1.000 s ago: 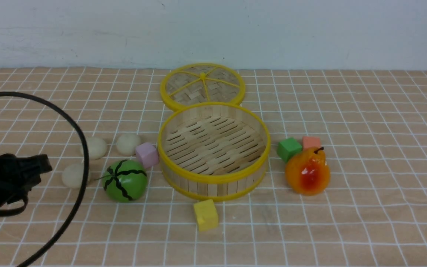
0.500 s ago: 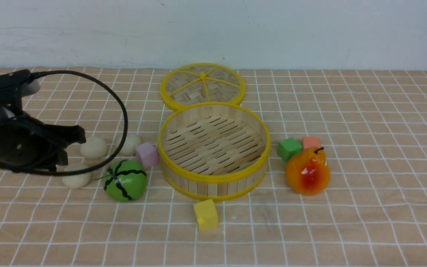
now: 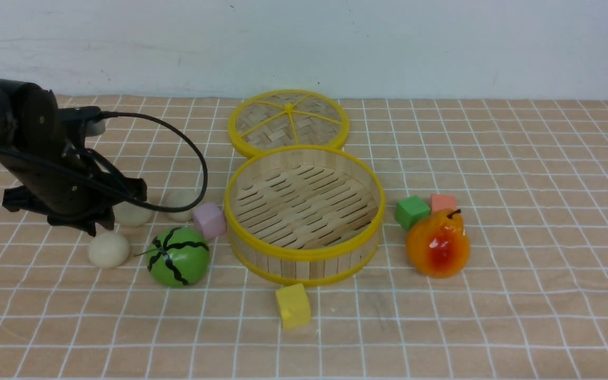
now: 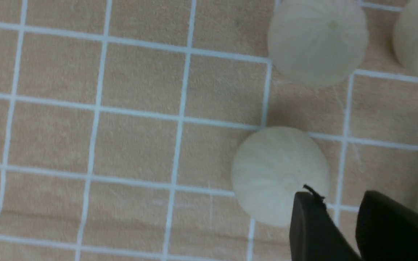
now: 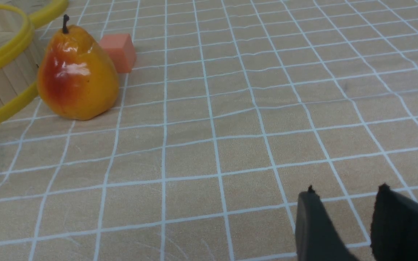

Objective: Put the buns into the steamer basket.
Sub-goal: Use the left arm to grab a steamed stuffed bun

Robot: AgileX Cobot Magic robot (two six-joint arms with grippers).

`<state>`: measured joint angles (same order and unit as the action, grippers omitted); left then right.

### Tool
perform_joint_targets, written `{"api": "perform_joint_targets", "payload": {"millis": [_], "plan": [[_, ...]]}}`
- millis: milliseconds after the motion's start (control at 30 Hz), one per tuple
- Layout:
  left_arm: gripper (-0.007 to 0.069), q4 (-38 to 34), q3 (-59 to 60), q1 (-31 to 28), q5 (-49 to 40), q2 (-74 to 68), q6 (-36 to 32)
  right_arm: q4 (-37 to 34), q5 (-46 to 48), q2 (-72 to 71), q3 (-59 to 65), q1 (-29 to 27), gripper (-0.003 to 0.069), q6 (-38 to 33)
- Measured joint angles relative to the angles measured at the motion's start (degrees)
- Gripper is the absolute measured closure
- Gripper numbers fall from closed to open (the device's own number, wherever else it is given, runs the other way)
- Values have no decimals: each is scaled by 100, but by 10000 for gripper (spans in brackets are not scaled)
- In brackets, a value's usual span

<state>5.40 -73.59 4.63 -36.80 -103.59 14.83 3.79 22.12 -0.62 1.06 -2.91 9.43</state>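
Three small cream-white matte buns lie loose on the tan, white-gridded tabletop (image 3: 520, 316), all on the robot's left side, and none is in the bamboo steamer basket with yellow rims (image 3: 304, 255). The nearest to the robot is the front bun (image 3: 108, 250); the second bun (image 3: 134, 216) and the third bun (image 3: 179, 199) sit farther off, partly masked by the arm and its looped black cable (image 3: 205, 171).

The left gripper (image 4: 336, 199) is much the closer one, hanging over this group with its fingers parted and nothing between them. In the front view its tips show just beyond the front bun and slightly to its left — so the bun seems to lie a little toward the robot and to the right of them. The left wrist view agrees that the line-up is off: one dark finger overlaps the bun's edge, while the gap points past its middle. How high the tips stand is hard to tell

Being round, the bun offers no long axis to match; what matters is centring the gap over it, probably with a wider spread. The green striped watermelon ball (image 3: 178, 257) lies just to its right — a finger coming down on that side could nudge it. The right gripper (image 5: 347, 195), also parted and holding nothing, is well away from the buns
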Motion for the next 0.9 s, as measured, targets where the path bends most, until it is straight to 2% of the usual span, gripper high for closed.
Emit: {"api": "perform_joint_targets", "payload": {"millis": [467, 900], "plan": [[419, 445, -12, 0, 374, -377, 0, 0, 0, 0, 0, 0, 418, 0], [405, 462, -12, 0, 370, -384, 151, 0, 0, 0, 0, 0, 418, 0]]}}
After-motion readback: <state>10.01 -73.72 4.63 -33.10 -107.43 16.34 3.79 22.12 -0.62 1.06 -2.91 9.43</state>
